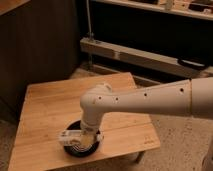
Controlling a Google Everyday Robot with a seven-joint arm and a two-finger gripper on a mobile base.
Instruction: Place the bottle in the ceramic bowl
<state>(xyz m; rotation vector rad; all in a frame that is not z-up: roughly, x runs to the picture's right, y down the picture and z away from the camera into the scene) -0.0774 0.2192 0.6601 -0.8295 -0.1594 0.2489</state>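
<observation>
The whitish bottle (70, 136) lies sideways in my gripper (84, 137), across the black ceramic bowl (76, 150). The bowl sits near the front edge of the small wooden table (52, 100). My white arm reaches in from the right and bends down over the bowl, hiding most of the bowl's right half. The gripper is opening around the bottle, just above the bowl's inside. I cannot tell whether the bottle touches the bowl.
A dark wooden cabinet (35, 45) stands behind the table at the left. A low metal rail (135, 55) runs behind it at the right. Speckled floor (175, 135) lies to the right of the table.
</observation>
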